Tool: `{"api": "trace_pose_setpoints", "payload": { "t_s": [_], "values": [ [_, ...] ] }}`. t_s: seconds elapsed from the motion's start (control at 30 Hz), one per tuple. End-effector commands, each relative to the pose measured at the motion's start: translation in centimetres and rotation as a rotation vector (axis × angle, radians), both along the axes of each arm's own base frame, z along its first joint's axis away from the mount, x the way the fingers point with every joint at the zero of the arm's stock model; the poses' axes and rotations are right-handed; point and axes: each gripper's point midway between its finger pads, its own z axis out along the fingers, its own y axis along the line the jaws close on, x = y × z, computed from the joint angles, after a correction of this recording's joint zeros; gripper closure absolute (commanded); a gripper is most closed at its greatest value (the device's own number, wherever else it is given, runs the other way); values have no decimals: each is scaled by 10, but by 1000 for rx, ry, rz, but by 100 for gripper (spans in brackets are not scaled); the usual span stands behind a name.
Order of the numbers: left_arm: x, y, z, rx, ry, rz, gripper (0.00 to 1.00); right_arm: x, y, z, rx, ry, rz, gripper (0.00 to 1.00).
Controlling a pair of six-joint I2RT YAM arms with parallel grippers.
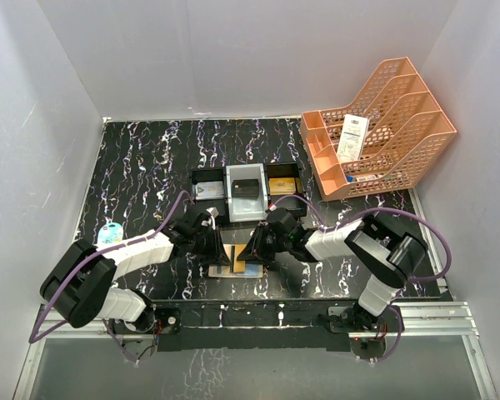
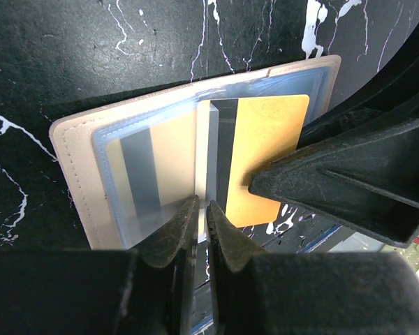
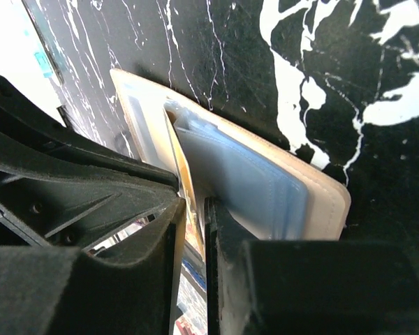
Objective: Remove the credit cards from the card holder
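The tan card holder (image 1: 233,267) lies open on the black marbled table between my two grippers. In the left wrist view its tan border (image 2: 77,160) frames pale blue sleeves. A gold credit card (image 2: 272,132) with a dark stripe juts out over the right half, and another card (image 2: 140,174) shows through the left sleeve. My left gripper (image 2: 201,208) is shut, tips at the holder's near edge by the middle fold. My right gripper (image 3: 195,209) is closed on the gold card's edge (image 3: 184,174), and its fingers (image 2: 335,181) show at the card's right corner.
A black-and-grey three-compartment tray (image 1: 246,193) with cards in it stands just behind the holder. An orange file rack (image 1: 375,142) holding a white receipt (image 1: 352,137) is at the back right. A small round teal item (image 1: 110,233) lies at the left. White walls surround the table.
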Motion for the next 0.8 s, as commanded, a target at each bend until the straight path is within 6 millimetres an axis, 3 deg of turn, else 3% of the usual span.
{"api": "trace_pose_setpoints", "payload": {
  "t_s": [0.0, 0.13, 0.53, 0.63, 0.77],
  "values": [
    [-11, 16, -11, 85, 30, -5, 90, 12, 15, 14, 44, -51, 5, 89],
    [-9, 18, -9, 90, 16, 6, 91, 16, 10, 14, -8, -79, 0, 100],
    [-4, 19, 1, 80, -29, 24, 90, 11, -6, 27, -37, -141, 25, 100],
    [0, 16, 10, 64, -52, 25, 87, 11, -2, 35, -16, -164, 43, 100],
    [10, 18, 37, 60, -124, 41, 75, 16, 1, 50, 8, -230, 59, 100]
  ]
}}
